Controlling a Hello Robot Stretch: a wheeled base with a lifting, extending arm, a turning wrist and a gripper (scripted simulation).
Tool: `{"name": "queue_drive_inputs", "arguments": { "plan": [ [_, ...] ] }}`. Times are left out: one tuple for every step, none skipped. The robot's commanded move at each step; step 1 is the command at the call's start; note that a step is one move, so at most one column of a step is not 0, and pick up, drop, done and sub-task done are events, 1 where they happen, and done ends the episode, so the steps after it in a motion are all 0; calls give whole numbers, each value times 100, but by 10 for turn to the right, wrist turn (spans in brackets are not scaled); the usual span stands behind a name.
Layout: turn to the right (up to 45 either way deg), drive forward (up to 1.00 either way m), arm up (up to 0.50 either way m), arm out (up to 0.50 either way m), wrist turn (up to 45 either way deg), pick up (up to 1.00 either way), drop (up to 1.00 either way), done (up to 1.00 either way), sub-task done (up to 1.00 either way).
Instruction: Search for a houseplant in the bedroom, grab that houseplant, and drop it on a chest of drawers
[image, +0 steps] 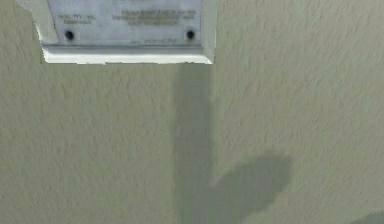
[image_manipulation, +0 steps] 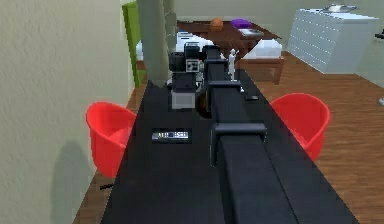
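My arm (image_manipulation: 238, 160) reaches out as a dark bar along a long dark table (image_manipulation: 150, 175). At its far end the gripper (image_manipulation: 182, 72) shows as a dark body, with a grey block just below it on the tabletop. I cannot tell whether it holds anything. A tall grey-green upright shape (image_manipulation: 155, 38) stands right beside the gripper and runs off the top edge. A white chest of drawers (image_manipulation: 330, 38) stands at the arm side view's upper right, across open wooden floor.
Red chairs flank the table, one on the left (image_manipulation: 108, 128) and one on the right (image_manipulation: 300, 118). A remote (image_manipulation: 170, 135) and a small white figurine (image_manipulation: 232, 62) are on the table. A brown bed (image_manipulation: 245, 40) lies beyond. A beige wall with a white plaque (image: 128, 30) faces me closely.
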Motion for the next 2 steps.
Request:
{"name": "queue_drive_inputs", "arguments": {
  "plan": [
    [0,0,0,0,-450,0,0,0,0],
    [0,0,0,0,-450,0,0,0,0]
  ]
}}
